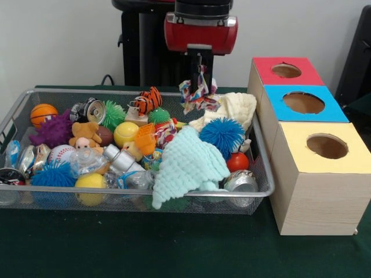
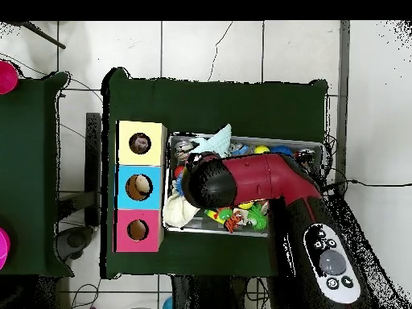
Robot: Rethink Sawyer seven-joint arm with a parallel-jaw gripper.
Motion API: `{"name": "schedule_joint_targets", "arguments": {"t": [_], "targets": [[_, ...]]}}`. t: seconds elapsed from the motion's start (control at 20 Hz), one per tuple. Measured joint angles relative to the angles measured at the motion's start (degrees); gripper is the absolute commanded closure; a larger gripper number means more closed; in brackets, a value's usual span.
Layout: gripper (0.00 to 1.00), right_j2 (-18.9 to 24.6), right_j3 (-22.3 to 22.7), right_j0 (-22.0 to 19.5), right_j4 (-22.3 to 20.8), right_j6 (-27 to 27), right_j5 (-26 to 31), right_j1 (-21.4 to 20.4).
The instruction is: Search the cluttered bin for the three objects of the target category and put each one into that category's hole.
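In the front view my gripper (image 1: pixel 200 78) hangs over the far right part of the wire mesh bin (image 1: pixel 139 198). It is shut on a wad of white cloth with multicolour print (image 1: pixel 199 97), held just above the toys. The yellow-topped box (image 1: pixel 301 174) stands nearest the camera at right, and its round hole (image 1: pixel 327 146) is open. In the overhead view the arm's head (image 2: pixel 208 181) hides the gripper and the wad. The yellow box (image 2: pixel 153 133) and its hole (image 2: pixel 140 144) lie left of the bin (image 2: pixel 315 146). What may be another printed wad (image 1: pixel 165 132) lies mid-bin.
A blue-topped box (image 1: pixel 330 113) and a red-topped box (image 1: pixel 264 66) stand behind the yellow one. The bin holds a mint knitted cloth (image 1: pixel 186 165), a cream cloth (image 1: pixel 235 107), a blue spiky ball (image 1: pixel 222 134), silver cans (image 1: pixel 240 182), several balls and plush toys.
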Motion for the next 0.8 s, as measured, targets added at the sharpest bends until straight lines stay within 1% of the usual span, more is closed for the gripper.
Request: {"name": "schedule_joint_targets", "arguments": {"t": [0.2, 0.45, 0.8], "targets": [[1.0, -0.1, -0.9, 1.3, 1.4, 0.0, 1.3, -0.9], [1.0, -0.4, -2.5, 3.9, 3.5, 0.0, 3.9, -1.5], [1.0, -0.8, -6.3, 9.0, 6.9, 0.0, 7.1, -1.8]]}}
